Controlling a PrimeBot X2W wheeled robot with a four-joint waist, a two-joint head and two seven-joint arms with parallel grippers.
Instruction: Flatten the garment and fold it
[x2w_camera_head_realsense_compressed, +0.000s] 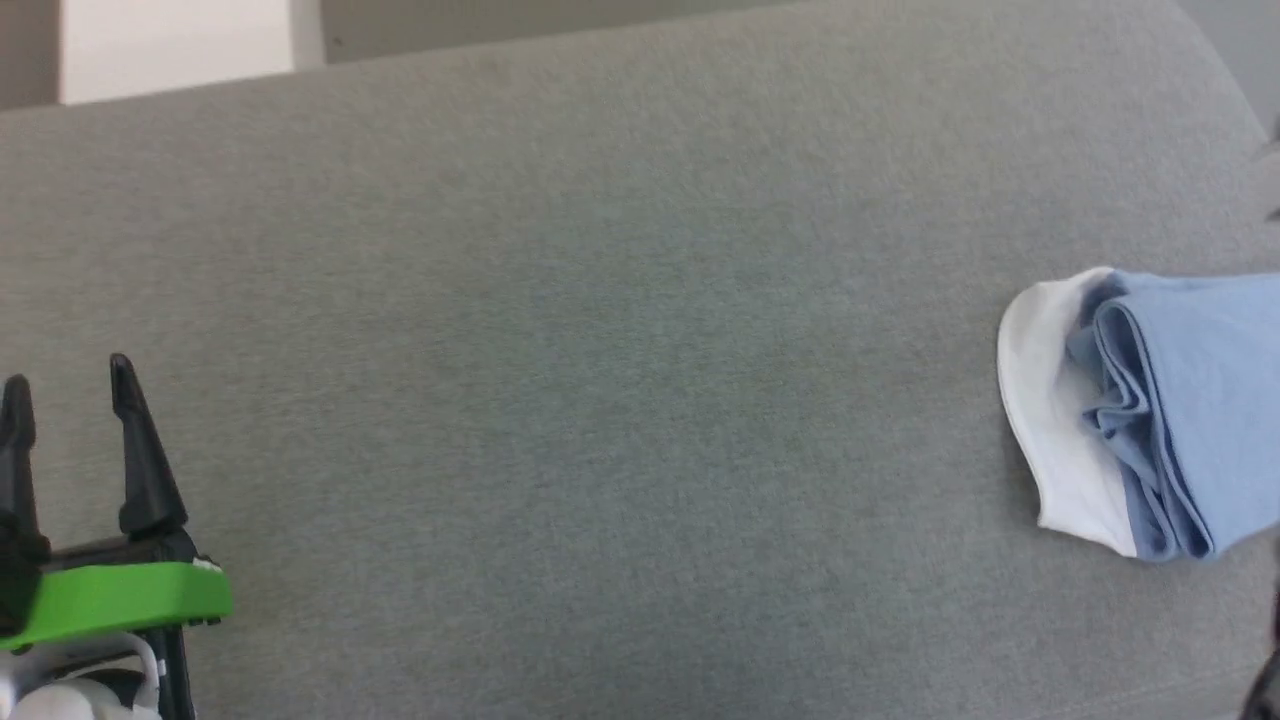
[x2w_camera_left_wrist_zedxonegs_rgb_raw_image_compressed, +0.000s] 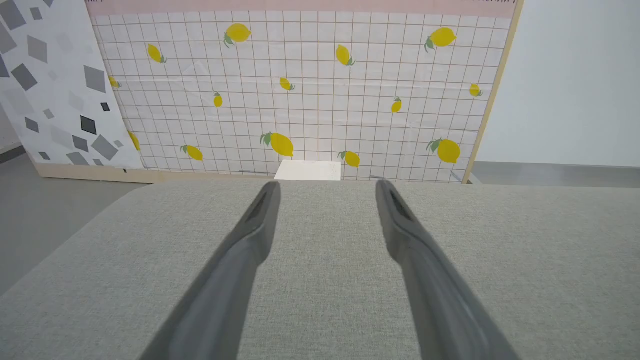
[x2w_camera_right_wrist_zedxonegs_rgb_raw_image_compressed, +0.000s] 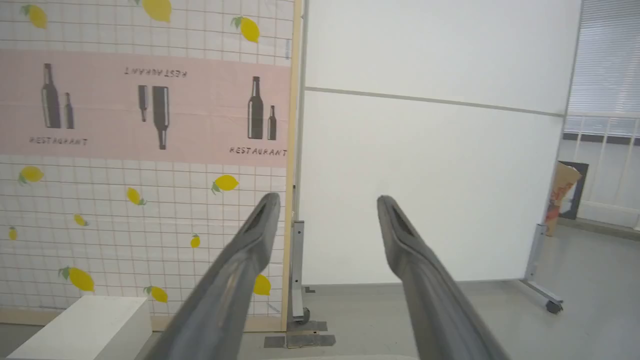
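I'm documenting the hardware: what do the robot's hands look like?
The left hand has two long, tapering black fingers, a bright green band across its base and white housing below. The right hand has the same slim dark-grey fingers, grooved near the tips.

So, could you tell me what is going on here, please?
A two-armed robot is dealing with a light blue fabric garment with white cloth at its edge. It lies folded in bunched layers on a grey woven padded surface, at the right edge of the head view. The left pincer hovers open over the surface, well away from the garment. The right pincer is open too, pointing toward a white wall panel. Neither holds anything.
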